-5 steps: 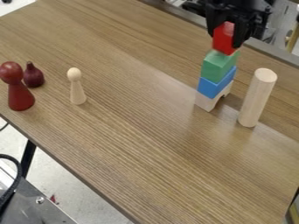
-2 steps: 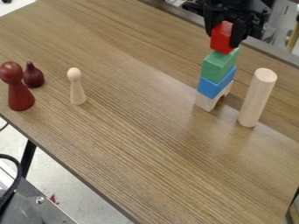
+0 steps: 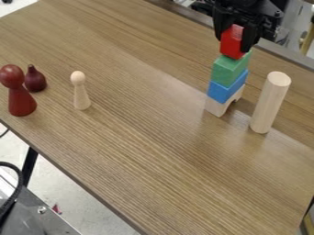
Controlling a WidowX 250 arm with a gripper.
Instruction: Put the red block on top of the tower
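Note:
At the upper right, my gripper (image 3: 233, 40) is shut on the red block (image 3: 231, 45), one finger on each side of it. Directly below is the tower: a green block (image 3: 229, 69) on top, a blue block (image 3: 224, 91) under it, and a pale wooden arch block (image 3: 219, 107) at the base. The red block's lower end overlaps the top of the green block; whether the two touch, I cannot tell.
A pale wooden cylinder (image 3: 270, 103) stands upright just right of the tower. Far to the left on the table (image 3: 141, 137) are a pale peg figure (image 3: 80, 92), a red peg figure (image 3: 21, 94) and a small dark red pear-shaped piece (image 3: 35, 80).
The gripper and the red block shifted slightly left, then came down a little over the green block. The tower and the other pieces have stayed put.

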